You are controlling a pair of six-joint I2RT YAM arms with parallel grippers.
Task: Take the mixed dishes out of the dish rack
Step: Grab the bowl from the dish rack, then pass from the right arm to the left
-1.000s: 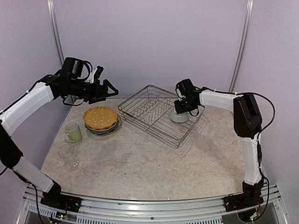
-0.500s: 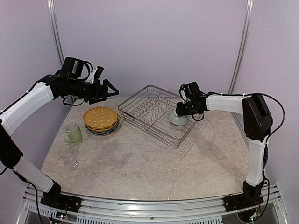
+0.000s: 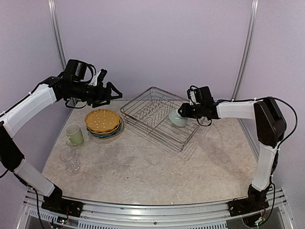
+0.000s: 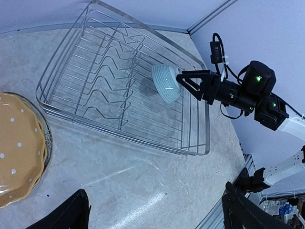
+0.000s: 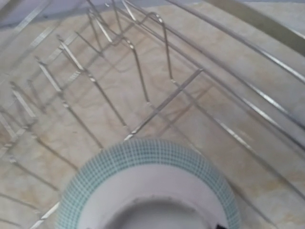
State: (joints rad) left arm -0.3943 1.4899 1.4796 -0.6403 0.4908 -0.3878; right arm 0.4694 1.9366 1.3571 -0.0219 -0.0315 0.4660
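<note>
The small light-blue bowl hangs tipped on its side just above the right half of the dish rack, with my right gripper shut on its foot. The left wrist view shows that grip from the side: bowl, right gripper, and the bowl's shadow on the rack's wires. In the right wrist view the bowl fills the bottom and hides the fingers, with the rack's prongs beyond it. My left gripper is open and empty, above the table behind the stacked plates.
Left of the rack is the stack of plates, an orange dotted one on top. A pale green mug and a clear glass stand nearer the front left. Bare marbled tabletop lies in front of the rack.
My right wrist has swung out to the right and tipped the bowl from resting rim-down in the rack to lying on its side, slightly raised. The left arm has barely moved.
</note>
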